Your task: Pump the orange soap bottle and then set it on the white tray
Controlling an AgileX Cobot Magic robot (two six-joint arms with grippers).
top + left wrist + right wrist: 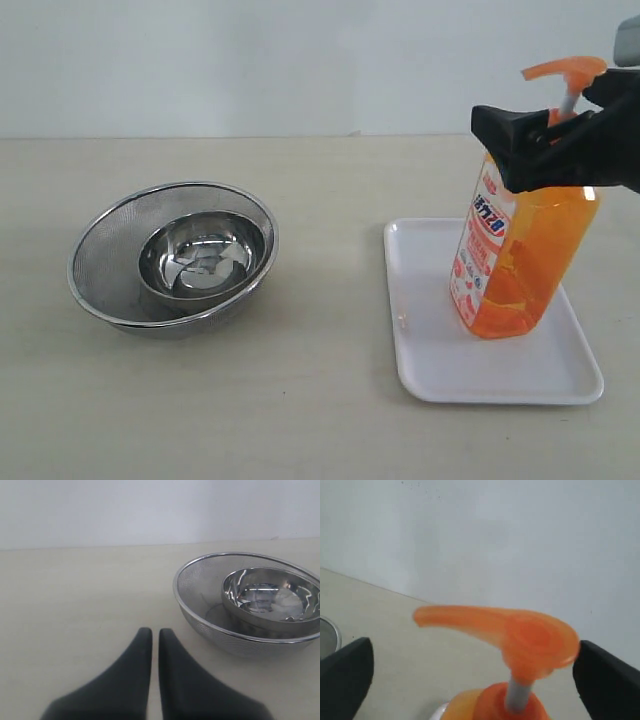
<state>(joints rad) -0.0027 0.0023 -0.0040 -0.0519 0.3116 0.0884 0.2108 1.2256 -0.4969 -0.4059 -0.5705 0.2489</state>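
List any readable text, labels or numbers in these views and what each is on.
The label on the orange soap bottle: large blue characters, too blurred to read.
Red lower part of the label: small print, too small to read.
No text on the white tray, mesh strainer or steel bowl.

The right gripper (542, 140) reaches in from the right edge of the exterior view, its black arm link running off frame, held high and roughly level. Its jaws stand wide apart. In the right wrist view the two black fingers (345, 680) sit at opposite edges of the picture, with a clear gap inside the left one only. The left gripper (154, 632) appears only in its own wrist view. Its two dark fingertips (142, 645) lie side by side with just a thin slit between them, low over the table (75, 605).
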